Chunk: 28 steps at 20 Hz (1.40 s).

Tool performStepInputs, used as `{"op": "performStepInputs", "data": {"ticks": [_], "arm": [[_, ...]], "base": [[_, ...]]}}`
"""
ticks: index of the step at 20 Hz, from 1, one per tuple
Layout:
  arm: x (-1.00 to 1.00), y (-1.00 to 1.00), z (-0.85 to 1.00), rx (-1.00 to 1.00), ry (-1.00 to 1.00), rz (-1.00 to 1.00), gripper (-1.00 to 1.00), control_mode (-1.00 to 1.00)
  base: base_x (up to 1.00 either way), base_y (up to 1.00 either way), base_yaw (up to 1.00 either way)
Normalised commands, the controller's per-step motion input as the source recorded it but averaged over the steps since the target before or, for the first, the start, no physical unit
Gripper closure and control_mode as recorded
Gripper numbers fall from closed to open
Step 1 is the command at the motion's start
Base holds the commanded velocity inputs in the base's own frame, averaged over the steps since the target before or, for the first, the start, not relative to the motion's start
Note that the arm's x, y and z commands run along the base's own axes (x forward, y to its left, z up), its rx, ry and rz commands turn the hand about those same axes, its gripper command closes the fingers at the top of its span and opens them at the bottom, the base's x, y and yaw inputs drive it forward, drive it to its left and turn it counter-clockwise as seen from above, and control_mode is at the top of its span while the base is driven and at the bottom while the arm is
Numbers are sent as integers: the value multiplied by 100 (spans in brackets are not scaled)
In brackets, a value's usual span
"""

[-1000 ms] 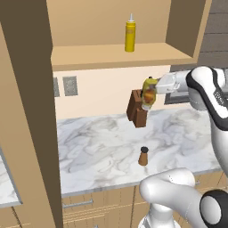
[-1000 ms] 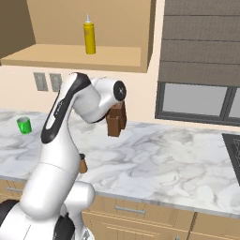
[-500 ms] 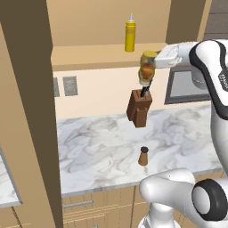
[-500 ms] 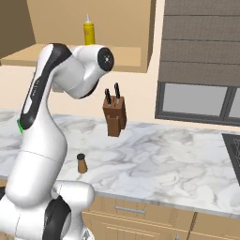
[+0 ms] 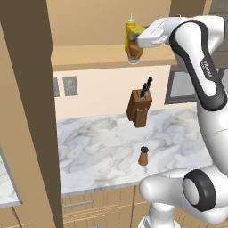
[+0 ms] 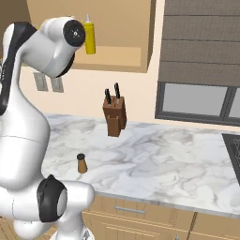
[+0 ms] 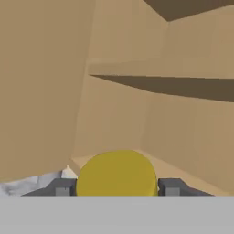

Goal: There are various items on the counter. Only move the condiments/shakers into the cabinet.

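Gripper (image 7: 116, 187) clamps the jar (image 5: 133, 48) upright, lid toward hand.

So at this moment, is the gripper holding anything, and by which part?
Yes. The gripper holds the yellow-orange jar, its fingers clamped on opposite sides of the jar's body just below the yellow lid, up at the cabinet shelf.

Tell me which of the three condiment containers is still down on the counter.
The small brown shaker. It stands on the counter, while the squeeze bottle sits on the cabinet shelf and the jar is in the gripper.
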Motion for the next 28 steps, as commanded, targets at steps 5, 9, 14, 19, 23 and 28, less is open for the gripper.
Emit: {"op": "performStepInputs", "data": {"ticks": [5,9,14,19,23,28], "arm": [[2,32,2,-16,-6,-32,100,-100],[12,12,0,-6,0,-34,100,-100],[18,-39,11,4,0,-21,100,-100],[5,-100,0,16,3,-9,100,-100],[12,-77,0,16,0,-6,100,-100],[58,-14,0,8,0,-6,100,-100]], "base": [[0,0,0],[0,0,0],[0,0,0],[0,0,0],[0,0,0],[0,0,0]]}}
